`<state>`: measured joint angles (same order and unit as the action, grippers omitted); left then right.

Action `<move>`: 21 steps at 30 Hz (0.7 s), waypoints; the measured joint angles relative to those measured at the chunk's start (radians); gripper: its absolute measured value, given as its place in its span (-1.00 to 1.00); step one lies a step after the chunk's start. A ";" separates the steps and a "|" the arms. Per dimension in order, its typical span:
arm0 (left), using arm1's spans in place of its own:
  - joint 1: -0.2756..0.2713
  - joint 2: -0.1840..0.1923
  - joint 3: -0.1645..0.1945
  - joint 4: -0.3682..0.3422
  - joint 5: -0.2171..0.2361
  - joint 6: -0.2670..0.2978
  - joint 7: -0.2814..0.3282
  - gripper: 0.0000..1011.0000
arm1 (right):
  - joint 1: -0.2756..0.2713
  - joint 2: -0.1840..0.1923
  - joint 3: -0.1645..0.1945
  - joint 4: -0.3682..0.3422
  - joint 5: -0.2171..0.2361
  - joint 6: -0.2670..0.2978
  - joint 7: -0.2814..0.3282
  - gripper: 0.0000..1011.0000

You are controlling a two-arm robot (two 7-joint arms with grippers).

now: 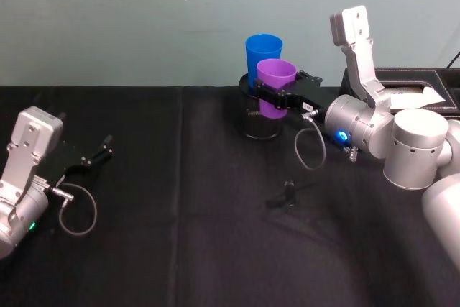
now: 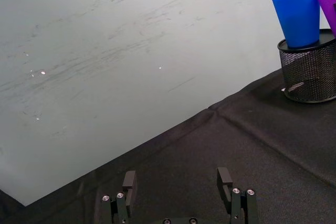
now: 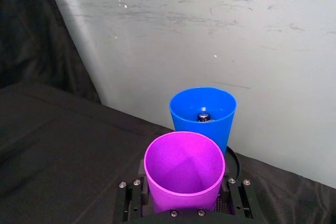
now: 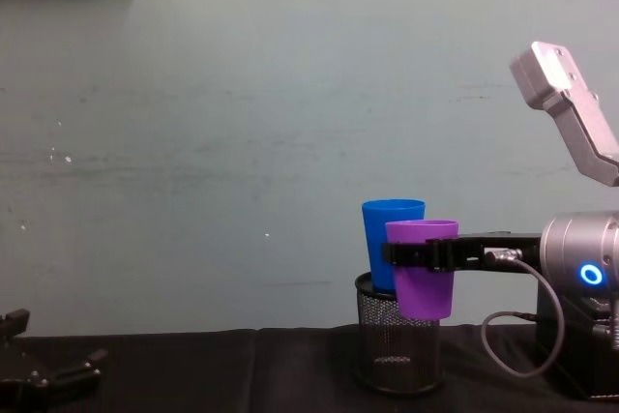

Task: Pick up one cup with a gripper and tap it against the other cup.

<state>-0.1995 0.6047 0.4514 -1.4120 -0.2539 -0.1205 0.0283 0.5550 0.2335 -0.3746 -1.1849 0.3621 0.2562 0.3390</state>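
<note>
Right hand (image 4: 421, 254) clamps the tapered purple plastic tumbler (image 4: 424, 292) below its rim: probably light, slippery; left hand (image 2: 177, 181) released, at the surface (image 1: 180, 249) left edge

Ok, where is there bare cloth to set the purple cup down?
Widest free patch: the black cloth between the parked left gripper and the mesh holder. The near middle is bare too, apart from a small dark object. Crowded at the back right: blue cup, purple cup in the right gripper, black box.
</note>
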 joint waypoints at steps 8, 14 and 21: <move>0.000 0.000 0.000 0.000 0.000 0.000 0.000 0.98 | 0.000 0.000 0.000 0.000 0.000 0.000 0.000 0.46; 0.000 0.000 0.000 0.000 0.000 0.000 0.000 0.98 | 0.000 0.000 0.000 0.000 0.000 0.000 0.000 0.46; 0.000 0.000 0.000 0.000 0.000 0.000 0.000 0.98 | 0.000 0.000 0.000 0.000 0.000 0.000 0.000 0.46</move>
<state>-0.1995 0.6047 0.4514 -1.4120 -0.2539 -0.1205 0.0283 0.5551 0.2335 -0.3746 -1.1849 0.3621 0.2562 0.3390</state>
